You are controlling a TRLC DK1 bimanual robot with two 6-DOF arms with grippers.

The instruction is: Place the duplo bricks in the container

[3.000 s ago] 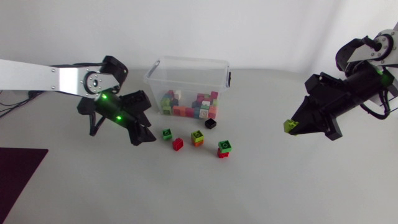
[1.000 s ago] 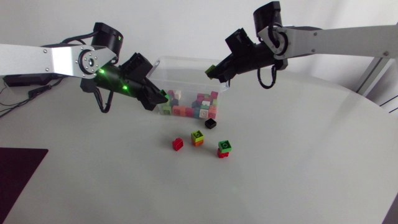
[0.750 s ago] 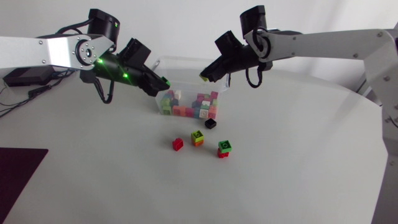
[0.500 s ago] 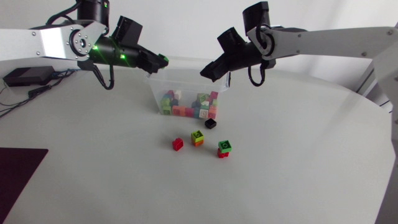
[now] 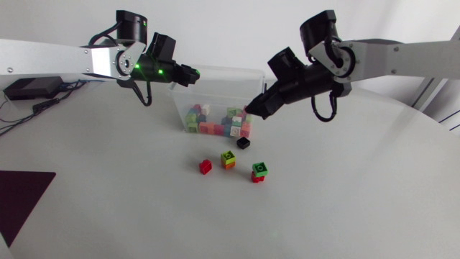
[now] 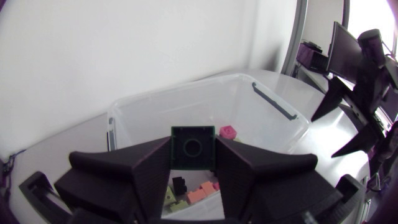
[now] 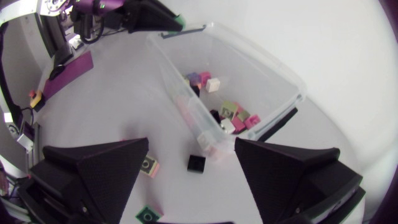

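brick (image 6: 193, 147) sits pinched in left gripper (image 6: 193, 158) above container (image 6: 249, 118).

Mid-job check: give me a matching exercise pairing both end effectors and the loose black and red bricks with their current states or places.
Things:
1. left end effector
2. right end effector
3. black brick
4. single red brick

States or places:
A. open, holding nothing
B. on the table, close in front of the container
C. shut on a green brick
D. leftmost loose brick in the head view

Pairs: 1-C, 2-A, 3-B, 4-D
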